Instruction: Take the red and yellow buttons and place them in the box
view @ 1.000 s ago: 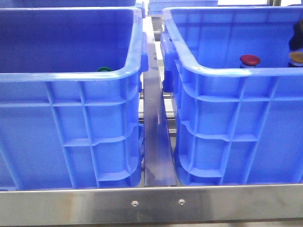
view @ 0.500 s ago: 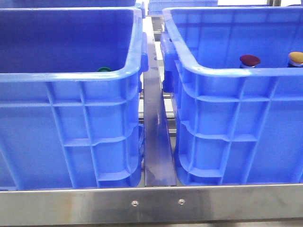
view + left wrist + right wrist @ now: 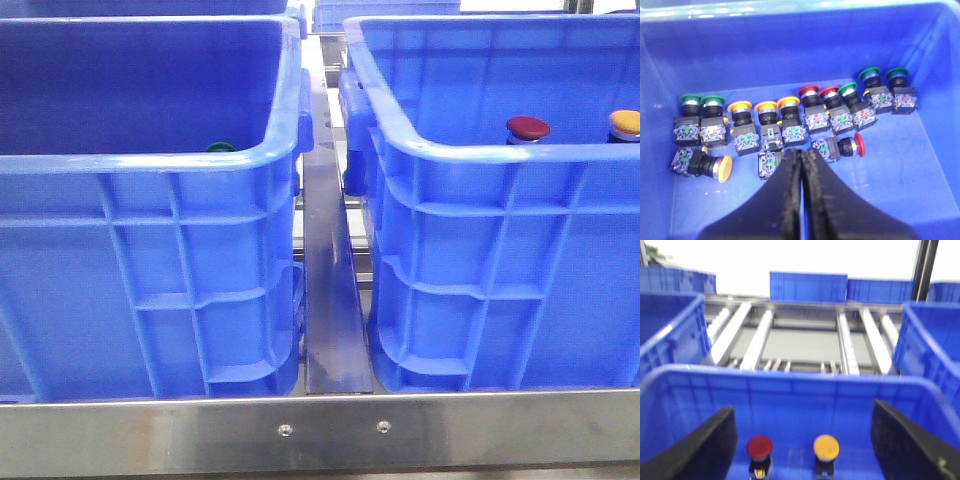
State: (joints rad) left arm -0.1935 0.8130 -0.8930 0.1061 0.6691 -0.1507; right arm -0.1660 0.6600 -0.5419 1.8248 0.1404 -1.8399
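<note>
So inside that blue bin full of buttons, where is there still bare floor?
Bare blue floor lies beside the tipped red button, toward the bin wall, and in front of the upright button row. The middle is crowded.

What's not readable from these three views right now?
- Front view: neither arm appears. The left bin's near wall hides its contents, bar a green cap.
- Front view: red button and yellow button bodies sit behind the right bin's rim.
- Left wrist view: the shut left gripper covers part of one button.
- Right wrist view: blurred; the open right gripper has its fingertips cropped.
</note>
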